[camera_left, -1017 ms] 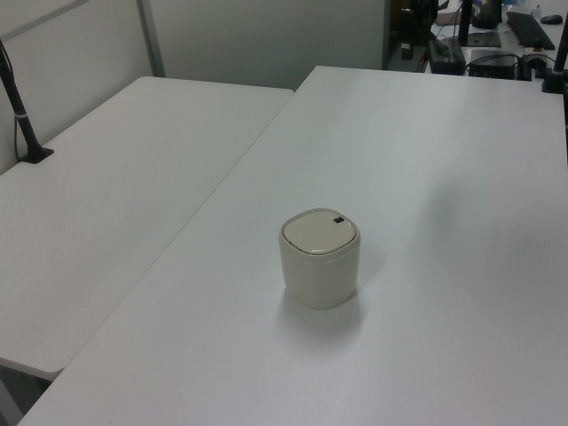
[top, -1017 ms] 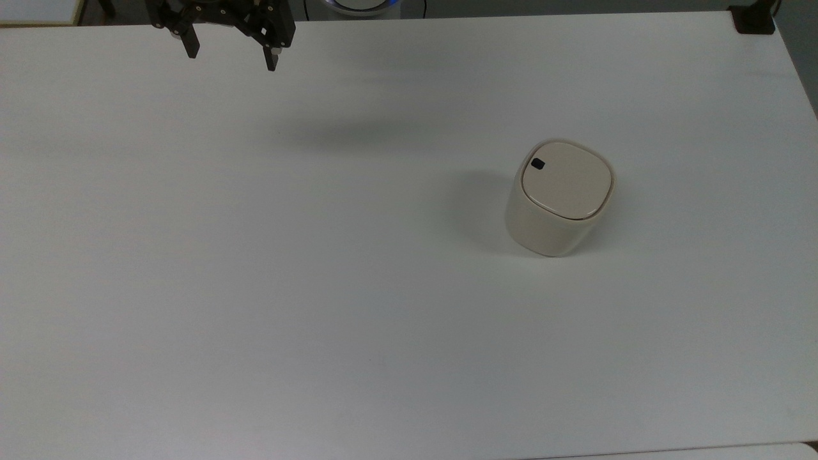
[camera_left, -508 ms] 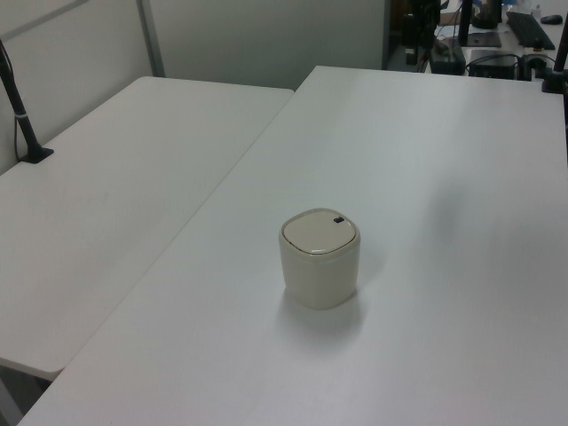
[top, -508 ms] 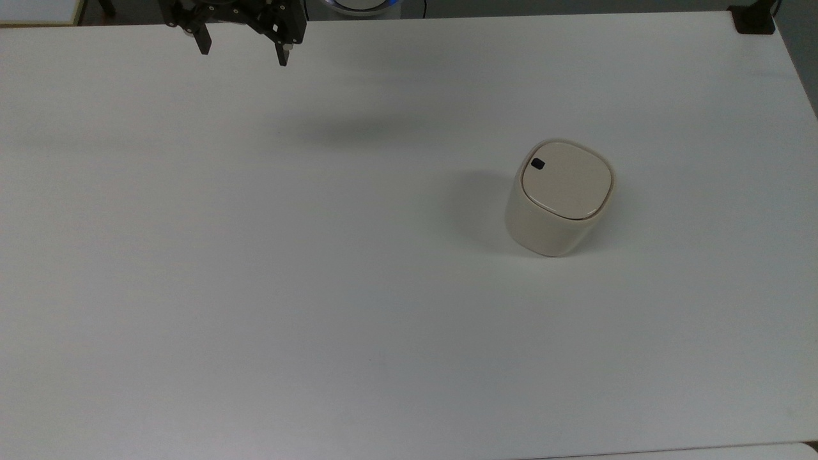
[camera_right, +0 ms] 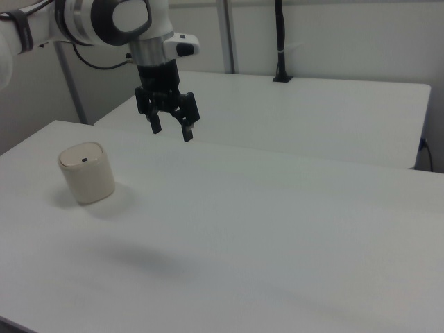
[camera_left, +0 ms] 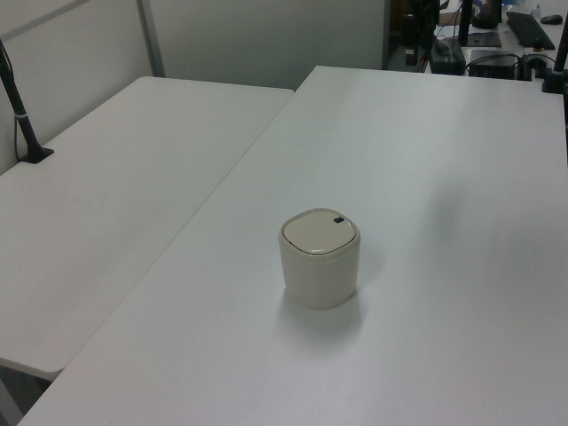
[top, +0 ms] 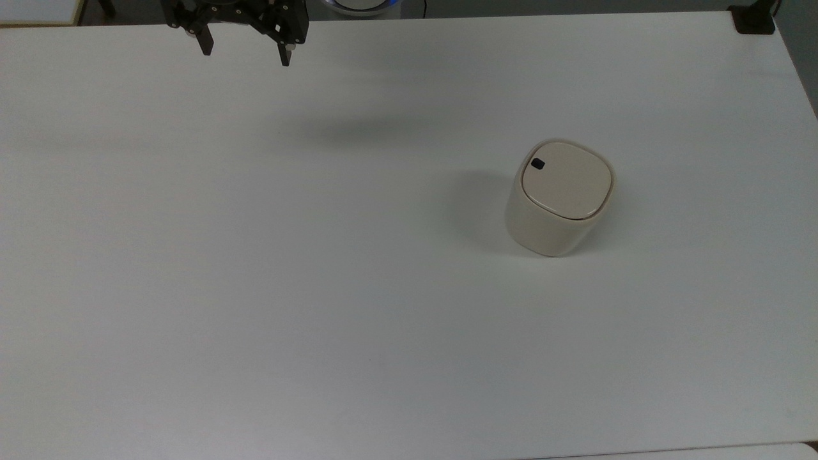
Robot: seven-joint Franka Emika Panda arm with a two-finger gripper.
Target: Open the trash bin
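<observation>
The cream-beige trash bin (top: 559, 198) stands upright on the white table, right of centre in the top view, its flat lid down and a small black button (top: 538, 164) at the lid's upper-left corner. The same trash bin (camera_left: 320, 257) sits mid-table in the left view, and the trash bin (camera_right: 86, 172) is at the right view's left. My black gripper (top: 246, 52) hangs open and empty at the top view's upper left, far from the bin. In the right view the gripper (camera_right: 172, 130) hovers well above the table, to the bin's right.
The white table (top: 319, 287) is bare around the bin. A black clamp (top: 753, 19) sits at its far right corner in the top view. A second white table (camera_left: 106, 195) adjoins on the left view's left, with a black pole (camera_left: 19, 115).
Over the last second the gripper has shifted to the top view's right and toward its top edge. In the last half second it has barely moved. The bin has stayed in place.
</observation>
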